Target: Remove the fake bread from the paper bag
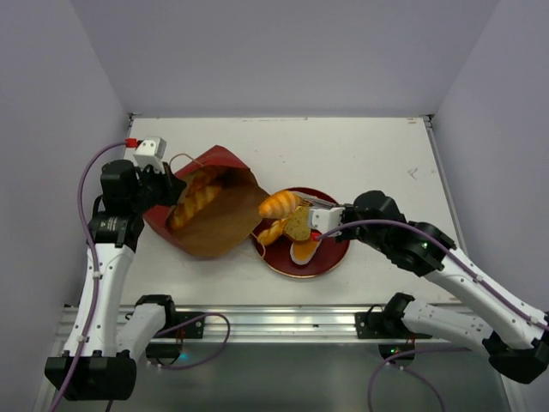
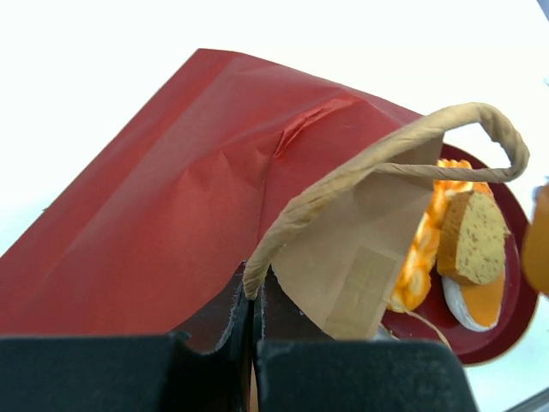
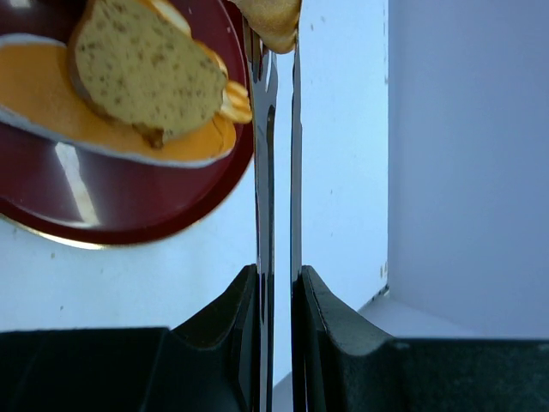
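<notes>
Right fingers (image 3: 262,189) nearly pressed together on metal tongs, their tips pinching the end of a golden loaf (image 1: 280,204) that hangs over the dark-red plate (image 1: 330,262), so I read this step as putting that piece down. Left fingers (image 2: 225,322) pressed tight on the paper bag (image 1: 219,227) at its rim, where the cord handle (image 2: 403,150) meets the paper. The bag lies on its side on the tabletop (image 1: 360,154), just beside the plate, mouth toward it. Bread so far: tan slice (image 3: 141,73), orange slab (image 3: 43,86) and twisted stick (image 2: 419,257) on the plate, two loaves visible inside the bag, so not done yet. To do it well I'd lower the held loaf onto a bare bit of the plate, clear of the slice, which leans on the slab and looks easy to tip, then spread the fingers only once the loaf rests. Left side should hold the bag mouth lifted so the last two loaves are reachable. The grip is on the loaf's tip only, so it may swing; go slow. No brand, label or writing readable anywhere, just a plain taped patch inside the bag
</notes>
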Robot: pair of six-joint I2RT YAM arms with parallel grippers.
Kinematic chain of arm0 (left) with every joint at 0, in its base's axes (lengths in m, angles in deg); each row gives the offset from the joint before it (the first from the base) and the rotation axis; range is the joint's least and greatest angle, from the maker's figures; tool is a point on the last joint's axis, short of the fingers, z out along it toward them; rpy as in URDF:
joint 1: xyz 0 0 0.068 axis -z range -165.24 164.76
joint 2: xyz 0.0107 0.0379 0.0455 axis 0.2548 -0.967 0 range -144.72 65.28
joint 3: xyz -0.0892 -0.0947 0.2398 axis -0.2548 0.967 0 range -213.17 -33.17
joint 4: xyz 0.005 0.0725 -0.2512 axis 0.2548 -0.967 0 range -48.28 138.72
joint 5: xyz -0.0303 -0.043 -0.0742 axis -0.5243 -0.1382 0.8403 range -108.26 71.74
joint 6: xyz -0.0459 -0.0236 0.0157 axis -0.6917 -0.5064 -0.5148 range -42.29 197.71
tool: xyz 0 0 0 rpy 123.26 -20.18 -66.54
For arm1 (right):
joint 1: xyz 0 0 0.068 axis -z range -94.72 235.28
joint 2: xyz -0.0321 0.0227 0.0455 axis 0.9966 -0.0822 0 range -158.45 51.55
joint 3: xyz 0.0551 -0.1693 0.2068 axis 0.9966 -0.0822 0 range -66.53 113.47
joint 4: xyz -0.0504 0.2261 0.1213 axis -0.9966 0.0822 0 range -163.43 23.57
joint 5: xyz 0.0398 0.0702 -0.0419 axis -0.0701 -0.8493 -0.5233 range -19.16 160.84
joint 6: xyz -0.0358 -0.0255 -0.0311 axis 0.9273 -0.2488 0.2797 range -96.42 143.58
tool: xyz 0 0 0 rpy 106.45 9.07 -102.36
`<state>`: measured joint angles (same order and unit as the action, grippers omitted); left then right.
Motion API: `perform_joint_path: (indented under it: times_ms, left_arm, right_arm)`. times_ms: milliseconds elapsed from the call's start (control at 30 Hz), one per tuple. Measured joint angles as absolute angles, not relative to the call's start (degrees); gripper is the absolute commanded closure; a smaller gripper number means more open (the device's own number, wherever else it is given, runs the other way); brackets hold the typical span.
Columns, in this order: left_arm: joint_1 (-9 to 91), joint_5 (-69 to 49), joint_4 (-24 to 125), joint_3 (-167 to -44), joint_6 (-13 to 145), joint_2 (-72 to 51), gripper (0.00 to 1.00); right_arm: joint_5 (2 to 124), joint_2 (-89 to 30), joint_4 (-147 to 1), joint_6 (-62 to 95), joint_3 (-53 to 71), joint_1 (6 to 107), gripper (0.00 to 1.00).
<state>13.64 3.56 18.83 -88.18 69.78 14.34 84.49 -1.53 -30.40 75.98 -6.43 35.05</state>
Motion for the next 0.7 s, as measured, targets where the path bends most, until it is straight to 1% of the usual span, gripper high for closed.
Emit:
perform_joint_path:
  times_ms: [133,367,700]
  left_arm:
    - [13.64,1.11,18.67,-89.23,69.74,13.95,1.00]
    - [13.64,-0.90,18.63,-89.97,69.52,13.64,1.00]
    - [13.64,-0.94,18.56,-89.97,69.52,13.64,1.00]
  right_arm:
    - [84.36,3.57,-26.71,76.09,-8.86,39.83,1.00]
    - [83.85,7.89,-20.35,78.21,-12.99,46.45,1.00]
    - [82.85,11.59,-13.79,83.80,-15.88,50.32,1.00]
